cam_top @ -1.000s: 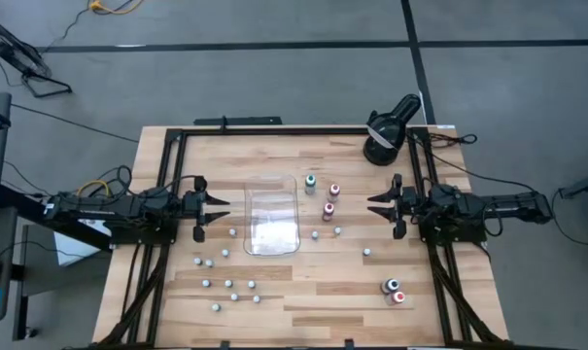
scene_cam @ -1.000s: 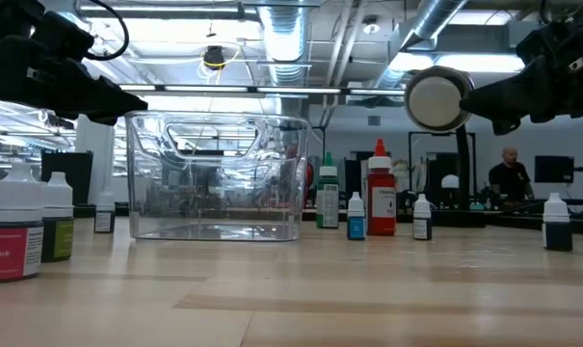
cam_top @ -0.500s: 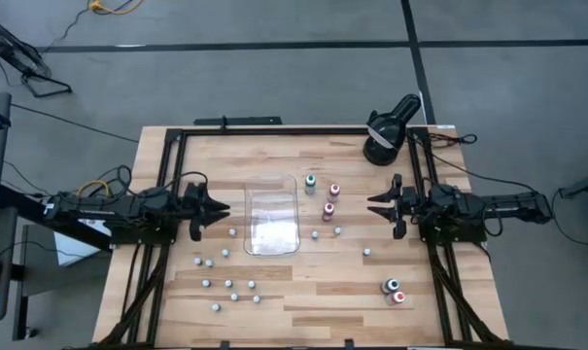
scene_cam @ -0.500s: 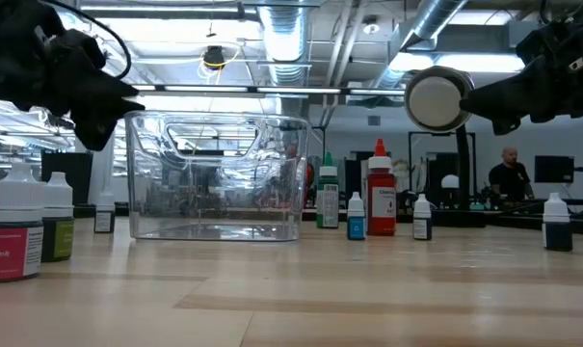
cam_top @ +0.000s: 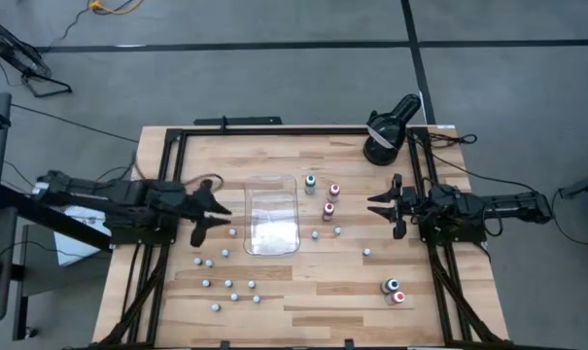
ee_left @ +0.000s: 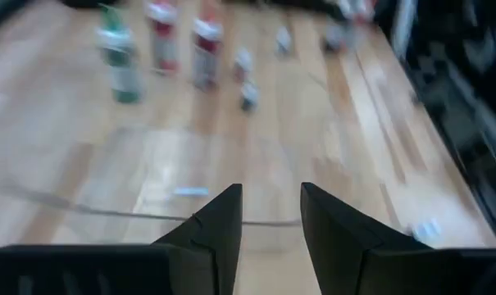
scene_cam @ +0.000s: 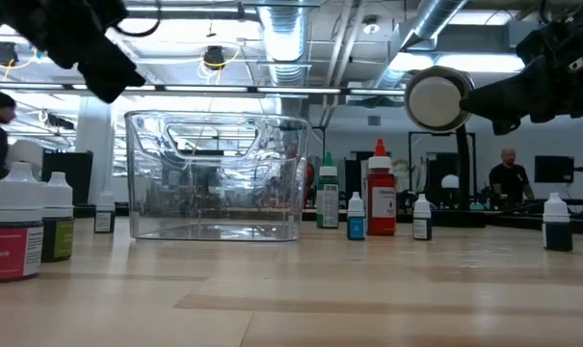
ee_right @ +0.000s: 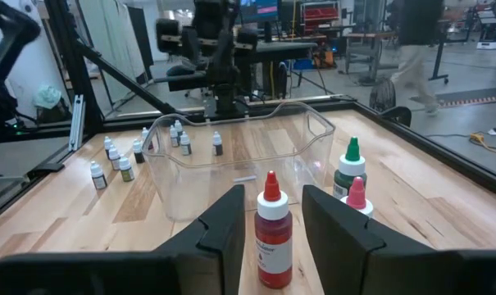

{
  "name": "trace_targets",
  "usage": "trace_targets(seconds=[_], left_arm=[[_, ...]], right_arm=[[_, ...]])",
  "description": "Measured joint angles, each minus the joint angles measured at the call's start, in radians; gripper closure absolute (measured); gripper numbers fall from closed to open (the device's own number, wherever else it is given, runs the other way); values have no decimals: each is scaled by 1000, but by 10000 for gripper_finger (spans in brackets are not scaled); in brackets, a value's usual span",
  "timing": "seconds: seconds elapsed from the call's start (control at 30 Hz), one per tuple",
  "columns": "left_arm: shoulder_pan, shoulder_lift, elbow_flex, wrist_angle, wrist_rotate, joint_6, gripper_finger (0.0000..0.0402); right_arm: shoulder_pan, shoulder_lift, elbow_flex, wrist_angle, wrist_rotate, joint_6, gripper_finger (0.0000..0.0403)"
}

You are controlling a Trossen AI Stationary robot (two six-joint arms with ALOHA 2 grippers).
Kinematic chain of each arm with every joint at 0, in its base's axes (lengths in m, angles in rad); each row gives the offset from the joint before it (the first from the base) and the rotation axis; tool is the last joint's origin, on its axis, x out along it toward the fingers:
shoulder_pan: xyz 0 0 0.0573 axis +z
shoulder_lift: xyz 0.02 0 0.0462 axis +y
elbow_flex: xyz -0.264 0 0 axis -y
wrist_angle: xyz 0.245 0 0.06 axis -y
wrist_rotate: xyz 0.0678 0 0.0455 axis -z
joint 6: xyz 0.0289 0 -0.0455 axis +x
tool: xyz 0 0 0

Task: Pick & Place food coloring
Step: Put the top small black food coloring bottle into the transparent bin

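Grey concrete floor (cam_top: 274, 78) crossed by dark lines surrounds the wooden surface (cam_top: 313, 292). Overhead, silver ducts (scene_cam: 436, 19) and strip lights (scene_cam: 224, 89) run beneath an open ceiling.

The tray (cam_top: 272, 215) stands near the middle of the bench (cam_top: 303, 292). Just right of it stand several bottles (cam_top: 328, 210), with two more (cam_top: 394, 290) at the near right. A scatter of small bottles (cam_top: 229, 286) lies near and left of the tray. The lamp (cam_top: 386, 128) sits at the far right corner. The left gripper (cam_top: 216, 213) hangs left of the tray, the right gripper (cam_top: 381, 204) right of the bottles.
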Motion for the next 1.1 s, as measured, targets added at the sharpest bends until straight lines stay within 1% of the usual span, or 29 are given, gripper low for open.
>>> trace_targets(seconds=[0.1, 0.2, 0.3, 0.37, 0.5, 0.7, 0.87, 1.1], left_arm=[[-55, 128, 83, -84, -11, 34, 285], [-97, 221, 140, -198, -47, 35, 285], [-119, 296, 170, -317, -58, 35, 285], [-131, 341, 178, -365, -58, 29, 284], [-145, 421, 179, -371, -61, 24, 276], [-146, 522, 180, -348, -124, 55, 263], [-146, 585, 180, -335, -166, 117, 255], [-144, 641, 180, -299, -177, 227, 255]], right_arm=[[0, 0, 0, 0, 0, 0, 290], [0, 0, 0, 0, 0, 0, 290], [0, 0, 0, 0, 0, 0, 290], [0, 0, 0, 0, 0, 0, 290], [0, 0, 0, 0, 0, 0, 290], [0, 0, 0, 0, 0, 0, 290], [0, 0, 0, 0, 0, 0, 290], [0, 0, 0, 0, 0, 0, 290]])
